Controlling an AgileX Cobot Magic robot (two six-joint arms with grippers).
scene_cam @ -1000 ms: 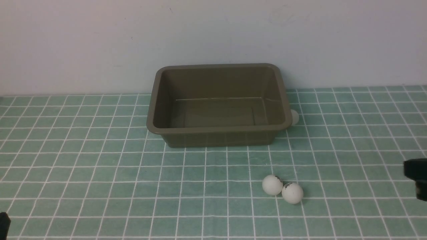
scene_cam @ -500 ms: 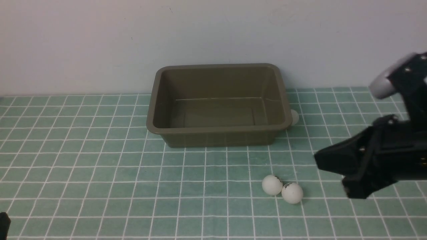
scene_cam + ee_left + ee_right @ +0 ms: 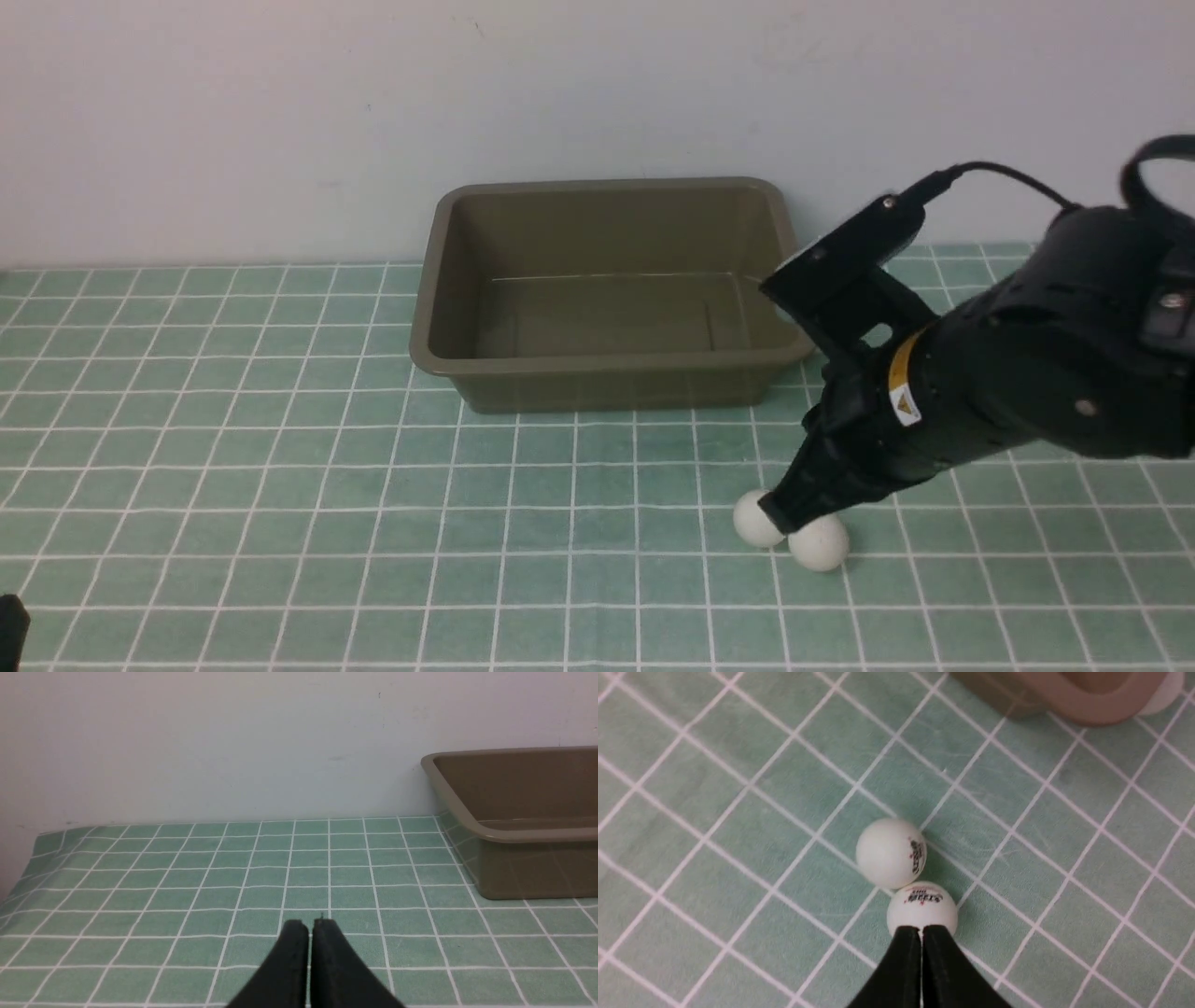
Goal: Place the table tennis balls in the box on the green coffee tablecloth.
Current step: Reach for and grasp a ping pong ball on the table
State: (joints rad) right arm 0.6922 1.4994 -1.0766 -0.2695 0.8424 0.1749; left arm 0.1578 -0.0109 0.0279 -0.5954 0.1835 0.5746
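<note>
The olive-brown box [image 3: 607, 362] stands empty at the back of the green coffee tablecloth [image 3: 280, 467]. Two white table tennis balls [image 3: 752, 525] [image 3: 822, 546] lie touching each other in front of the box's right corner. My right gripper [image 3: 782, 511] hangs just over them, shut with nothing in it; in the right wrist view its tips [image 3: 920, 928] sit above the nearer ball [image 3: 922, 905], with the other ball [image 3: 889, 851] beyond. A third ball [image 3: 1164, 690] peeks out beside the box [image 3: 1064, 695]. My left gripper [image 3: 309, 926] is shut and empty, well above the cloth left of the box [image 3: 514, 835].
A plain pale wall [image 3: 280, 121] runs right behind the box. The cloth's left edge [image 3: 35, 844] shows in the left wrist view. A black bit of my left arm [image 3: 9, 630] sits at the front left corner.
My right arm has swung in from the right edge and come down over the two front balls. The balls, the box and the left arm have not moved.
</note>
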